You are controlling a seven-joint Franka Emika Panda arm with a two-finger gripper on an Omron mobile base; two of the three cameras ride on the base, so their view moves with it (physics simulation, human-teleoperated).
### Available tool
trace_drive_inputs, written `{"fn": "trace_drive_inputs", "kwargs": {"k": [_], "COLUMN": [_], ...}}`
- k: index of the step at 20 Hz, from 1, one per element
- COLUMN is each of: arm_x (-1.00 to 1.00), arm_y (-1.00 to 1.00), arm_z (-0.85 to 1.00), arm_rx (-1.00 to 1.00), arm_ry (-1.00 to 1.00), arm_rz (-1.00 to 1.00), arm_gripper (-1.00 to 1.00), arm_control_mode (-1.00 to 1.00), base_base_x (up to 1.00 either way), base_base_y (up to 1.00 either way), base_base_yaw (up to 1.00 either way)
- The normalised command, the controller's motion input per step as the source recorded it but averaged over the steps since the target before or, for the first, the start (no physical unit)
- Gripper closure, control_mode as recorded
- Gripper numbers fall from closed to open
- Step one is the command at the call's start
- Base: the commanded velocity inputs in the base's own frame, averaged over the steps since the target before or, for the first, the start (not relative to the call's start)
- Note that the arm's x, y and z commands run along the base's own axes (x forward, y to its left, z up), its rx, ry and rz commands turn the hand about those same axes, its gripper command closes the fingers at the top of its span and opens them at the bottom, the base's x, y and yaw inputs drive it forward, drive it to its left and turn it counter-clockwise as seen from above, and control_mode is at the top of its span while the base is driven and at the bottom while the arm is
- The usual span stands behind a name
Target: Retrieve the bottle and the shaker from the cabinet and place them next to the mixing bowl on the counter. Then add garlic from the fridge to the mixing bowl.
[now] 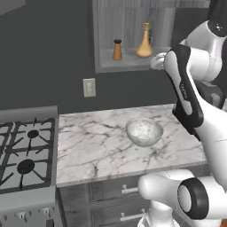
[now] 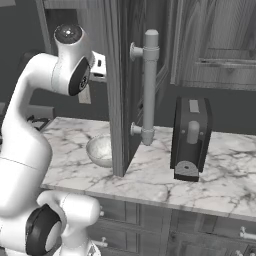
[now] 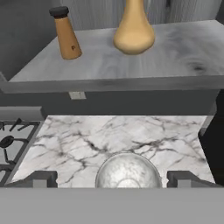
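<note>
Up at the cabinet [image 1: 133, 40], my gripper [image 3: 112, 178] hangs just outside the shelf niche with jaws spread wide, grasping nothing. Bottle [image 3: 133, 30] stands upright on the cabinet shelf, shaker [image 3: 66, 33] upright beside it, the two a little apart. Below the cabinet, the mixing bowl [image 1: 144, 131] sits on the counter [image 1: 97, 146], with the stove [image 1: 24, 155] alongside the counter.
</note>
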Motion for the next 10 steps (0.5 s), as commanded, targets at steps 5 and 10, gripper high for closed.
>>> {"fn": "trace_drive_inputs", "kwargs": {"k": [5,10], "arm_x": [0.3,0.32], "arm_y": [-0.02,-0.11], "arm_z": [0.25,0.05], "arm_rx": [0.0,0.0], "arm_ry": [-0.06,-0.12], "arm_rz": [0.0,0.0], "arm_gripper": [-1.0,-1.0], "arm_control_mode": [-1.0,-1.0], "base_base_x": [0.0,0.0], "base_base_y": [0.0,0.0], "base_base_yaw": [0.0,0.0]}}
